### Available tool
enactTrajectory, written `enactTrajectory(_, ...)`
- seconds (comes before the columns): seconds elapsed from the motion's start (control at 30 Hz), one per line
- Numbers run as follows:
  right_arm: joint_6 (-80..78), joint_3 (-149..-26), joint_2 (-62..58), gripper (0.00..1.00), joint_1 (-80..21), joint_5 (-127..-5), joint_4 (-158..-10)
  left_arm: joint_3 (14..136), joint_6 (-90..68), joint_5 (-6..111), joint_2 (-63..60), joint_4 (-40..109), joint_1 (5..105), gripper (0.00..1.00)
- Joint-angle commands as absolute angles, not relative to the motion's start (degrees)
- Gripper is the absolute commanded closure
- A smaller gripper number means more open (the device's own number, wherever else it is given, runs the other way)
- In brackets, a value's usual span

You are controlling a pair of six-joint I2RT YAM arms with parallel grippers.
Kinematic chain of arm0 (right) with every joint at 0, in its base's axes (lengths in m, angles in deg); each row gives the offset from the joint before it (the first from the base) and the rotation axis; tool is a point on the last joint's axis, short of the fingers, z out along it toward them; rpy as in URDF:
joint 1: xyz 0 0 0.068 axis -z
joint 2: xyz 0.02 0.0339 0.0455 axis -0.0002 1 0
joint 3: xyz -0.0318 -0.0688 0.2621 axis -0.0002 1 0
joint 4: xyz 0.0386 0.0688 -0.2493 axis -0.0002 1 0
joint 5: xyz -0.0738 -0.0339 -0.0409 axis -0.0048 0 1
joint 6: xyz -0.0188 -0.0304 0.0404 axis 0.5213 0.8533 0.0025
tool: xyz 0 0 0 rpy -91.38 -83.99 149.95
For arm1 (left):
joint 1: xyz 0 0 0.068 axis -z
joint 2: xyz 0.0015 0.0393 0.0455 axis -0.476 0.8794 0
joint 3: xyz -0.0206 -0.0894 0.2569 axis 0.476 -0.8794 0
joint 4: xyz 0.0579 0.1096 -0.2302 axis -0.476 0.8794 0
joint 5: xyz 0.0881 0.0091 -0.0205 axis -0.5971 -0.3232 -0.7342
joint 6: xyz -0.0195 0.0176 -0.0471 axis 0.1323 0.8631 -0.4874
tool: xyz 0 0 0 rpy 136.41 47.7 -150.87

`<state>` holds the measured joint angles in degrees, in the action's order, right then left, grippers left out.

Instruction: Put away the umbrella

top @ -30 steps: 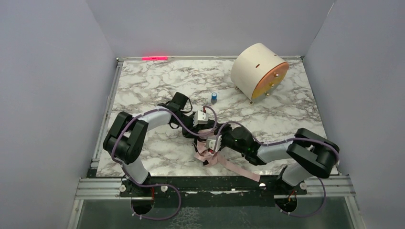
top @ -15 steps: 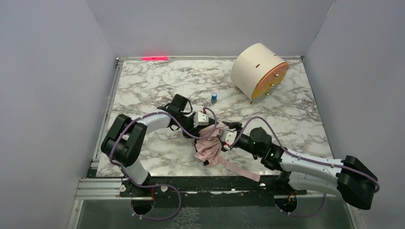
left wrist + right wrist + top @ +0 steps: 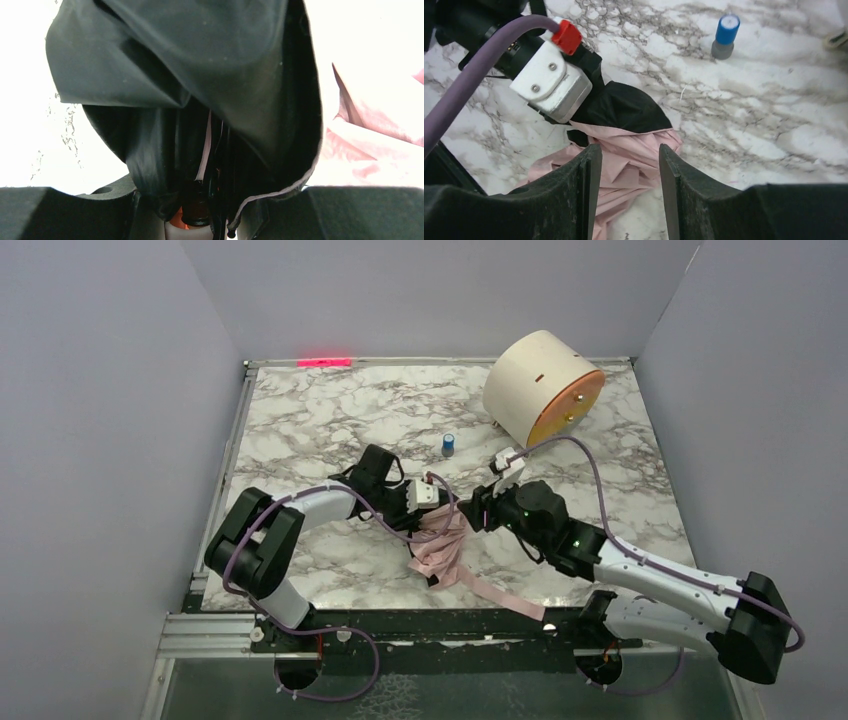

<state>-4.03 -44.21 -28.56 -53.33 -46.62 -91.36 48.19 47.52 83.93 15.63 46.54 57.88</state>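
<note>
You've got the umbrella [image 3: 445, 552] lying collapsed and crumpled on the marble table [image 3: 320, 420], near its front edge, between the two arms. It's pale pink fabric in loose folds. Its long pink strap [image 3: 500, 592] trails along the table toward the front right.

Left gripper [image 3: 197, 197]: low at the bundle's upper left end, pinching the umbrella. In the left wrist view the black lining [image 3: 210, 65] fills the gap between the fingers and drapes forward over most of the frame, with pink fabric showing at the right. You can see thin dark ribs down inside the fold; the shaft and handle I can't make out.

Right gripper [image 3: 628, 155]: jaws spread, nothing between them. It sits over the bundle's upper right edge, and in the right wrist view you see pink folds on the table through the gap. The fingertips don't touch the fabric.

The two grippers are close together, facing each other across the top of the bundle.

The cream drum [image 3: 535, 385] with its orange face stands at the back right, well apart from the umbrella. A small blue-capped cylinder [image 3: 449, 445] stands upright between the drum and the grippers, touching neither.
</note>
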Motion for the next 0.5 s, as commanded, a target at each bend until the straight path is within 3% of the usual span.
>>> enactTrajectory(0.0,-21.54,-49.15,-23.41,0.51,-51.17,-48.05,-81.19,46.44,47.66,78.38,14.61,42.94,59.26,1.0)
enactTrajectory(0.3,-34.74,-47.79,-23.88,0.47,-50.79,-54.4,-76.65,49.39,46.19,79.53,17.15,45.5,59.36,1.0)
enactTrajectory(0.47,-41.21,-44.94,-21.26,0.44,-50.79,-55.53,-83.35,49.77,46.54,79.59,17.47,45.94,59.45,1.0)
